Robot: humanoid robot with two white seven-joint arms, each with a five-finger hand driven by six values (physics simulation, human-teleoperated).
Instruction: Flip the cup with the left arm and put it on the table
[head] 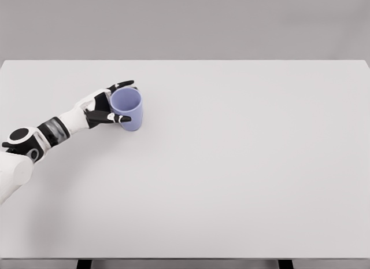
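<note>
Left hand (107, 109) wrapped around cup (128, 109), fingers (121, 84) curled over the far side of the rim, thumb pressed against the near side of the wall; clamped on the cup, not spread; white arm reaching in from the lower left edge, black joint bands showing at wrist and forearm.

Cup: pale blue-purple, plain, no handle seen; sitting at the left part of table (231, 176), toward the far edge but well clear of it; mouth turned up and slightly toward the camera, so that the inside shows; nothing visible within, only the same blue-purple wall in shade; base end lower and nearer the viewer, seemingly resting on or just above the tabletop; contact with the surface hard to tell, though a faint shadow lies close under it.

Table: white, wide, filling most of the view; dark legs peeking out at the bottom edge; grey wall behind.

Right arm out of sight.
</note>
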